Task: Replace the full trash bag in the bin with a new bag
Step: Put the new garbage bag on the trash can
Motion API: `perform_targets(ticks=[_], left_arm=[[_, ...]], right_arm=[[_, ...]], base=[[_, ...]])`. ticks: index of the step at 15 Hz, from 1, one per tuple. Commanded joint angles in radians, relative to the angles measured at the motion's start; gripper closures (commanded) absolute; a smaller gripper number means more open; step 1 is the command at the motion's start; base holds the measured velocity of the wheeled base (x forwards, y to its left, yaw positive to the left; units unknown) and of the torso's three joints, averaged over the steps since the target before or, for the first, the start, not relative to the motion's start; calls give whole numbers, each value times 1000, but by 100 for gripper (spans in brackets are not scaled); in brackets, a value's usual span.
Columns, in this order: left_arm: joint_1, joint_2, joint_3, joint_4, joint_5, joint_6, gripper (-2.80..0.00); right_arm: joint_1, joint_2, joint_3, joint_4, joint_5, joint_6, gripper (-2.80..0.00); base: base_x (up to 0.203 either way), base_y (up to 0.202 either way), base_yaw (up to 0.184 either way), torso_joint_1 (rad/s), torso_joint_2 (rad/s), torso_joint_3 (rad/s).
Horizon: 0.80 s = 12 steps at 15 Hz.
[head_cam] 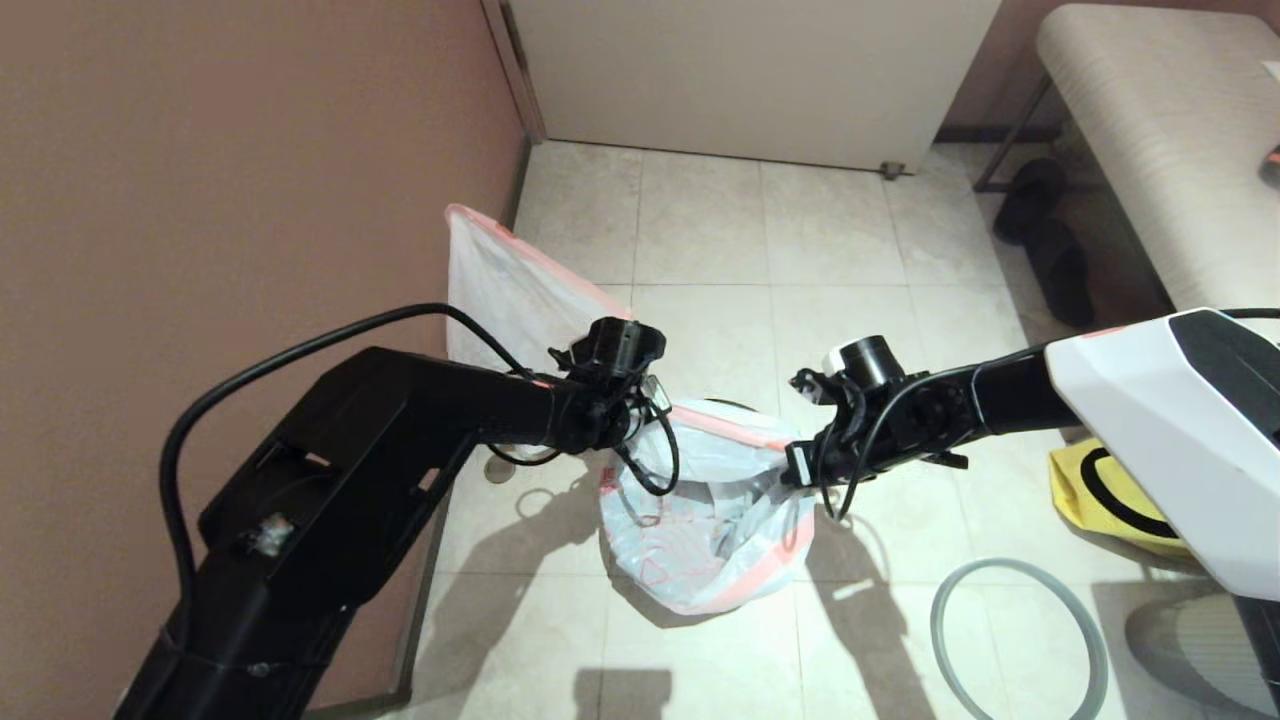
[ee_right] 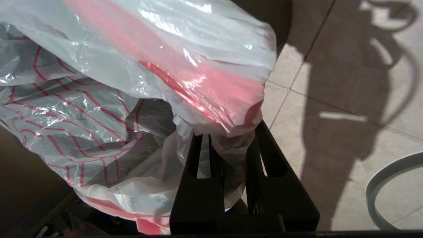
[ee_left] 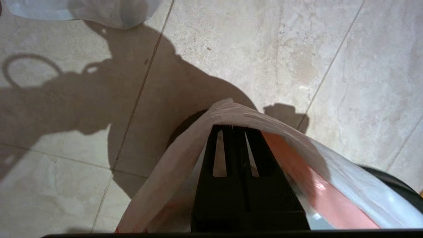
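Observation:
The new bag (head_cam: 700,520), white with red print and pink edges, hangs stretched between my two grippers over the bin. The bag hides most of the bin, so only slivers of its dark rim (head_cam: 735,404) (ee_left: 395,185) (ee_right: 264,13) show. My left gripper (ee_left: 233,127) is shut, with the bag's pink edge (ee_left: 297,158) pulled over its tips. The right gripper (ee_right: 228,135) is shut on a bunched fold of the same bag (ee_right: 99,109) at the opposite side. The full trash bag (head_cam: 500,290) stands against the brown wall behind my left arm.
The loose grey ring (head_cam: 1020,640) (ee_right: 390,178) lies on the tiles to the right of the bin. A yellow bag (head_cam: 1100,500) sits under my right arm. Dark shoes (head_cam: 1050,240) lie beside a bench (head_cam: 1160,130) at the back right. The brown wall (head_cam: 200,200) runs along the left.

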Motion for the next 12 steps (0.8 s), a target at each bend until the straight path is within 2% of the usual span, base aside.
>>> perform_targets(ticks=[1,5,12], left_arm=[[3,67,-43,-2,3,7,0],[15,96,-46,-73,-3,21,0],[12,71,-46,-76,-5,12,0]], right_arm=[[0,-8,6,1,9,0,0],[0,-13,18,-5,19,-5,0],[1,9,49,-88,14,-8,0]], base=[[0,0,0,0,0,0],[0,0,0,0,0,0],[0,0,0,0,0,0]])
